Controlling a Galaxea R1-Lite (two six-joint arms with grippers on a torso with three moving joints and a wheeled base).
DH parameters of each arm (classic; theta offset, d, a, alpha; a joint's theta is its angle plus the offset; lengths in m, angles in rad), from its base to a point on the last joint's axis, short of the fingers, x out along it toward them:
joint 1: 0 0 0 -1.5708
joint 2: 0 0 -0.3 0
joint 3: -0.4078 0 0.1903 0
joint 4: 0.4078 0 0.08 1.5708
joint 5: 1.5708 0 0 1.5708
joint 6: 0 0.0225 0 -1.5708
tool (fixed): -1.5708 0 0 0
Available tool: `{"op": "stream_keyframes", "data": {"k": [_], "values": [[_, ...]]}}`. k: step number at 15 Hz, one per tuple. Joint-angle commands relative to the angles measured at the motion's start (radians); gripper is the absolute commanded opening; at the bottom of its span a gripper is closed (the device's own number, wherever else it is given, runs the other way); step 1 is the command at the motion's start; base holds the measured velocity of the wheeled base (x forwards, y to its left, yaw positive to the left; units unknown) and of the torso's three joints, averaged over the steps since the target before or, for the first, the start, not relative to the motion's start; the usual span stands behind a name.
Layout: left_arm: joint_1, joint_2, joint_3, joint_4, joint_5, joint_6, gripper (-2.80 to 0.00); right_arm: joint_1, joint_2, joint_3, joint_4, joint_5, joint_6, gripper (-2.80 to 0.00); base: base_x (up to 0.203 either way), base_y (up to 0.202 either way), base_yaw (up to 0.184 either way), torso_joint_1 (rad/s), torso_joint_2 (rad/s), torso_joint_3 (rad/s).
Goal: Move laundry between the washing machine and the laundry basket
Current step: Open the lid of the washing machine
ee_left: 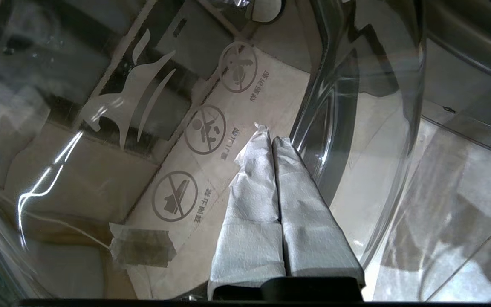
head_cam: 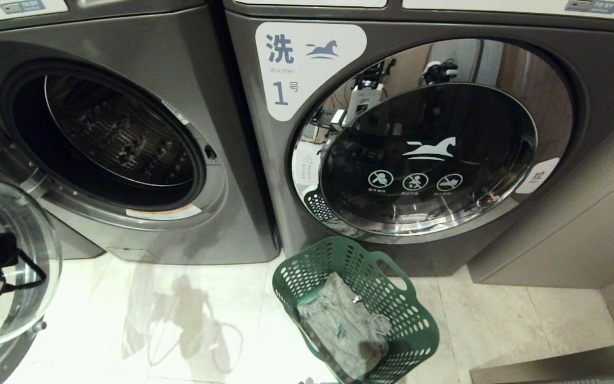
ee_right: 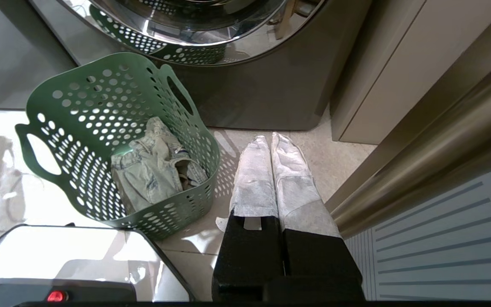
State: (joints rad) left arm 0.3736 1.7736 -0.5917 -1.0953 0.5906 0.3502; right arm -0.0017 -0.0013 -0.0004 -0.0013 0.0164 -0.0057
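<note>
The faded grey-green denim garment (head_cam: 339,320) lay in the dark green perforated plastic basket (head_cam: 408,320) on the floor. Left fingers (ee_left: 254,170) pressed together against the open round glass door (ee_left: 100,128), holding nothing; right fingers (ee_right: 254,179) likewise closed.

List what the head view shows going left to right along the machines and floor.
Swung-open glass door with the left gripper in front of it → washing machine with open drum → laundry basket holding the laundry → closed machine labelled 1 → beige cabinet.

The open washing machine (head_cam: 126,138) has its label cut off; the laundry basket (head_cam: 307,277) perhaps hides more laundry (head_cam: 339,320)
</note>
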Motion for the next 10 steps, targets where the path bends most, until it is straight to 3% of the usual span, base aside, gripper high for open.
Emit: {"op": "stream_keyframes", "data": {"k": [1, 4, 6, 10], "values": [[0.004, -0.001, -0.001, -0.009, 0.003, 0.003, -2.80, 0.000, 0.000, 0.000, 0.000, 0.001, -0.002, -2.80, 0.000, 0.000, 0.000, 0.000, 0.00, 0.000], [0.006, 0.011, 0.020, -0.088, 0.006, 0.006, -2.80, 0.000, 0.000, 0.000, 0.000, 0.000, 0.000, -2.80, 0.000, 0.000, 0.000, 0.000, 0.00, 0.000], [0.032, 0.023, 0.019, -0.140, 0.008, 0.044, -2.80, 0.000, 0.000, 0.000, 0.000, 0.000, 0.000, -2.80, 0.000, 0.000, 0.000, 0.000, 0.00, 0.000], [0.072, -0.009, 0.039, -0.137, 0.003, 0.065, -2.80, -0.001, 0.000, 0.000, 0.000, 0.001, -0.001, -2.80, 0.000, 0.000, 0.000, 0.000, 0.00, 0.000]]}}
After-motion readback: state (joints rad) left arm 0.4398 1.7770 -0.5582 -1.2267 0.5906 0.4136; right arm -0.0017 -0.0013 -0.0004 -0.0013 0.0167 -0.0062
